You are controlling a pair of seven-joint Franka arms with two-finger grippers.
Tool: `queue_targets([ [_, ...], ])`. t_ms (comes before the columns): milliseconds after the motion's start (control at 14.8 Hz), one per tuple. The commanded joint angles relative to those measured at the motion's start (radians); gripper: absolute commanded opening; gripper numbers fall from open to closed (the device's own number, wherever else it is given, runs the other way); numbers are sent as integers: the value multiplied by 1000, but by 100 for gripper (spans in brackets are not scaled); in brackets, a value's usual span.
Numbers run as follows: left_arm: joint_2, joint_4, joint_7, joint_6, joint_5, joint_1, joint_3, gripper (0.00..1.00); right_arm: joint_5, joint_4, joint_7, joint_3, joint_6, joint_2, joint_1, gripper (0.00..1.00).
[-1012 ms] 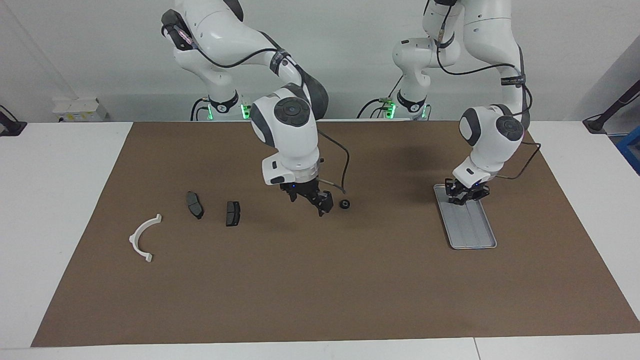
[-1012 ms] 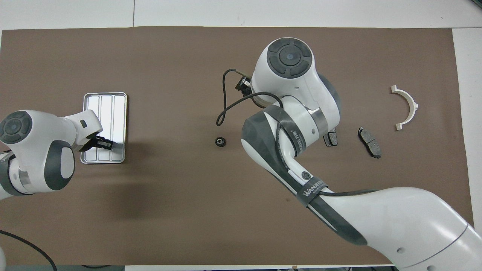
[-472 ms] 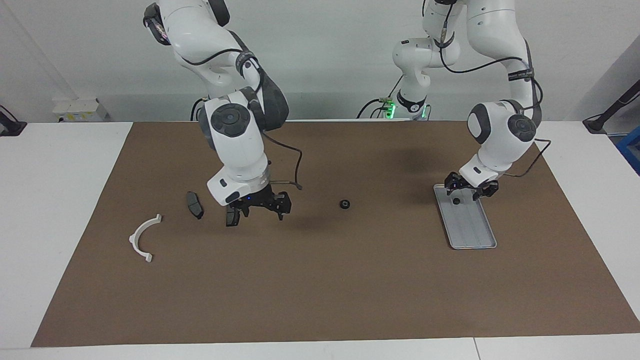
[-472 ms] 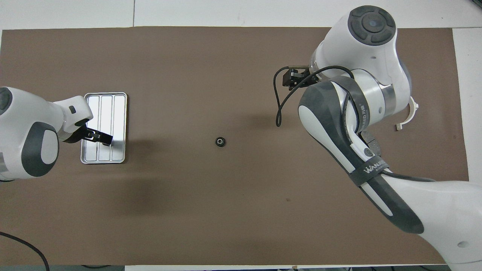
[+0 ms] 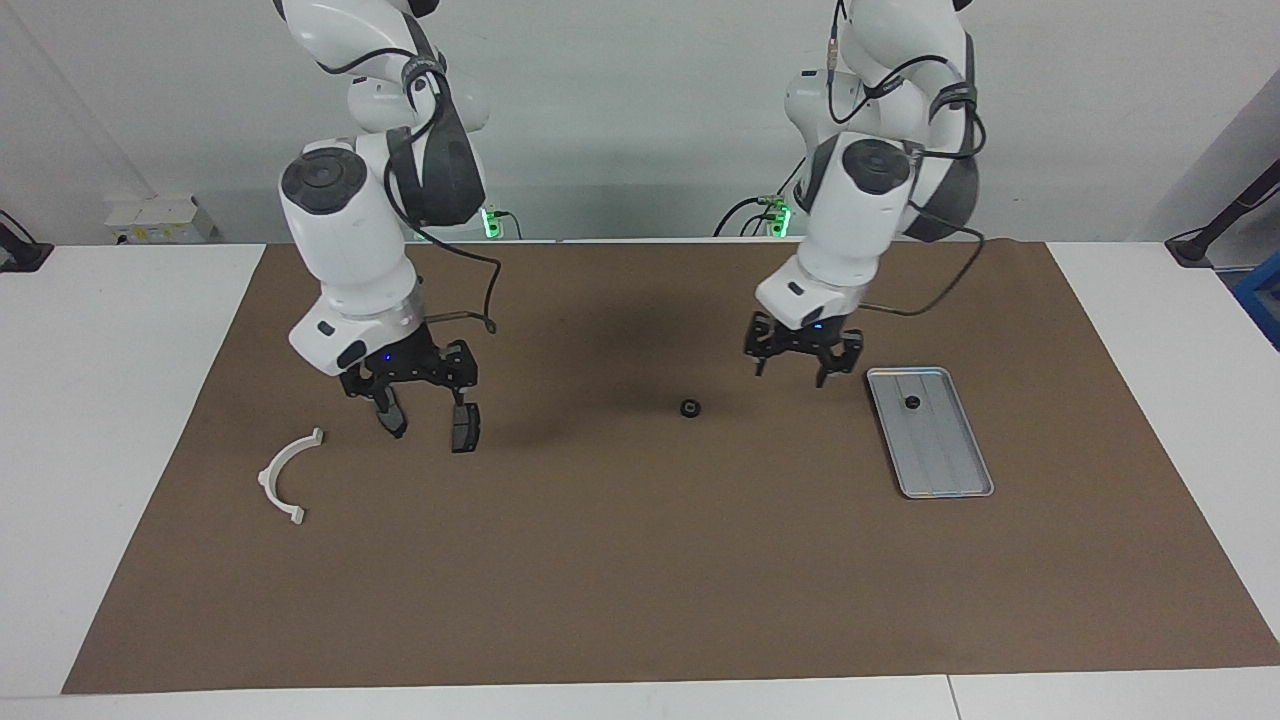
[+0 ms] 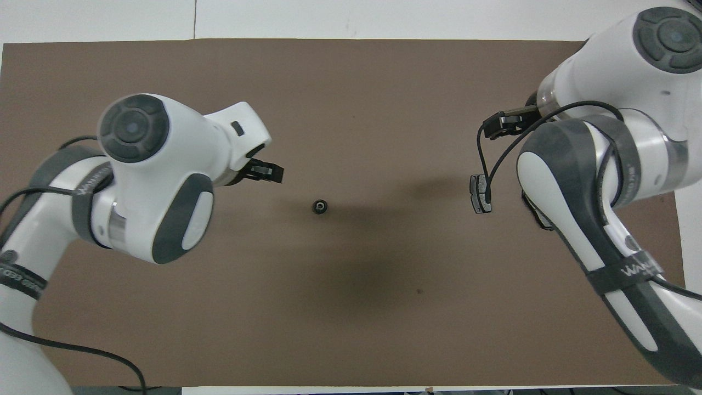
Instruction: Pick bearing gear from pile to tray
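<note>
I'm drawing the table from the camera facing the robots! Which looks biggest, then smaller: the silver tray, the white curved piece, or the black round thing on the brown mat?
1. Silver tray
2. White curved piece
3. Black round thing, by far the smallest

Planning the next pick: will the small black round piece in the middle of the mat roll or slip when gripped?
The black round piece looks to lie flat, so probably steady. Small and round, it may slip from open fingers. Likely stiff.
</note>
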Motion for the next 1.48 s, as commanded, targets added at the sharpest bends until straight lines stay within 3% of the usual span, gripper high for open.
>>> queue_targets([
  [0,116,32,-8,101,-112,-41,25,86,39,-79,-121,-54,-29,-109,-7,100],
  [202,214,63,-8,158,-111,-78,30,86,41,-73,-177,-88,-126,-193,-3,100],
  [472,228,64,-7,151,-48,-72,28,86,51,-53,-116,-96,-312,-288,10,100],
  [742,227,17,-10,151,-46,-110,30,84,51,-22,-29,-96,-415,-342,33,100],
  [945,213,1,-39,85,-46,-144,30,84,51,-28,-9,-96,-439,-348,33,100],
  [1417,185,-80,-39,114,-45,-153,30,85,81,-15,44,-94,-473,-334,27,100],
])
